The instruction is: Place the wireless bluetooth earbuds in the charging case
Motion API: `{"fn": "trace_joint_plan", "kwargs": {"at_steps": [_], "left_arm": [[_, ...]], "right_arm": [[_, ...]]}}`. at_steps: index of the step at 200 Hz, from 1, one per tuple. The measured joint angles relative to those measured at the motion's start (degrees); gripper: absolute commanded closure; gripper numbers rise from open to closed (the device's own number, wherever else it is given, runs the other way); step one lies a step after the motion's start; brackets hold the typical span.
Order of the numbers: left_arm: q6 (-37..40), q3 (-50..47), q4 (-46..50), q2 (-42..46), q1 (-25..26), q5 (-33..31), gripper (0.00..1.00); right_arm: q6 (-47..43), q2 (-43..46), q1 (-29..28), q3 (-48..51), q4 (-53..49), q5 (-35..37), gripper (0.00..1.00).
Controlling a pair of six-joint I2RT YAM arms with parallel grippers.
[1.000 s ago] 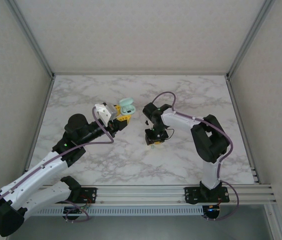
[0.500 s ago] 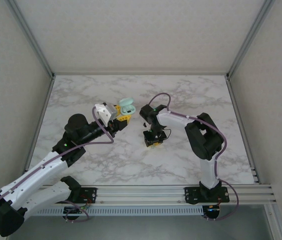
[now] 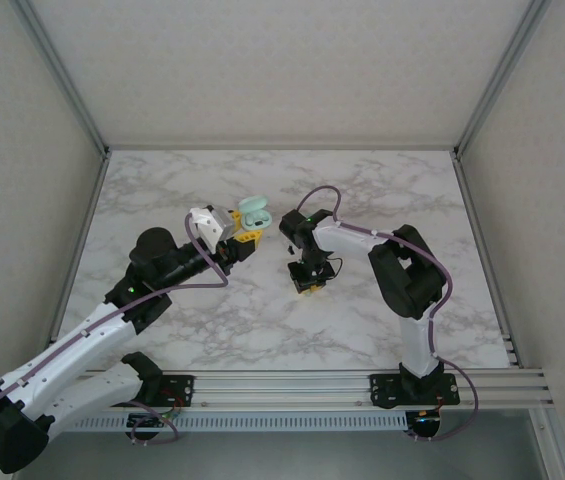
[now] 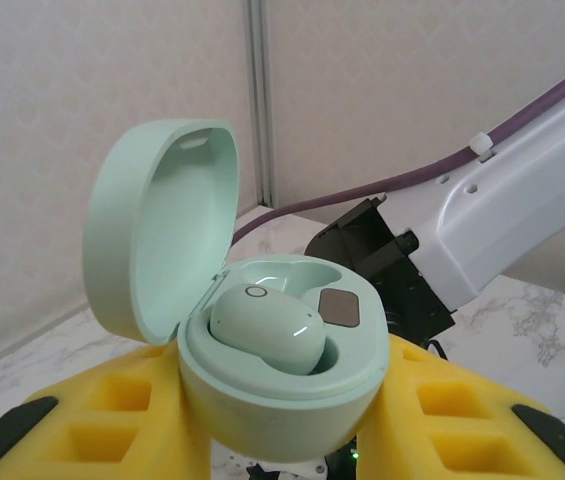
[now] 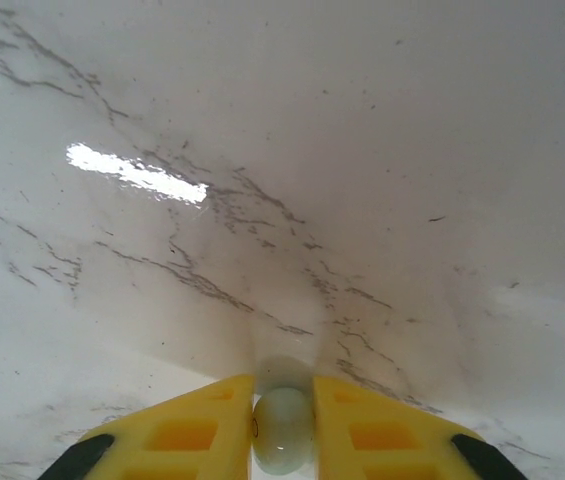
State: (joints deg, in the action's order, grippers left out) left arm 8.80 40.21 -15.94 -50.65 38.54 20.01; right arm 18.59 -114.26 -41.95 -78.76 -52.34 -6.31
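Down at the surface (image 5: 382, 150), the right jaws pinch an earbud (image 5: 283, 430). Leftward and farther out, the left jaws clamp the open charging case (image 4: 282, 400), one socket (image 4: 339, 300) vacant.

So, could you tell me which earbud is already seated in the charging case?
The pale green earbud sitting in the open charging case held by the left fingers; the other earbud is pinched between the right fingers at the marble table.
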Motion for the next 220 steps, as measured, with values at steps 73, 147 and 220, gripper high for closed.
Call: {"fn": "trace_joint_plan", "kwargs": {"at_steps": [73, 147, 220], "left_arm": [[0.04, 0.00, 0.87, 0.00, 0.00, -0.02, 0.86], [0.24, 0.02, 0.83, -1.81, 0.00, 0.42, 0.86], [1.49, 0.24, 0.87, -5.09, 0.00, 5.05, 0.86]], "right_arm": [[3.32, 20.04, 2.25, 3.85, 4.79, -7.26, 0.83], [13.09, 40.28, 12.48, 6.78, 18.84, -34.84, 0.83], [18.69, 42.38, 12.13, 5.46, 26.16, -41.81, 0.82]]}}
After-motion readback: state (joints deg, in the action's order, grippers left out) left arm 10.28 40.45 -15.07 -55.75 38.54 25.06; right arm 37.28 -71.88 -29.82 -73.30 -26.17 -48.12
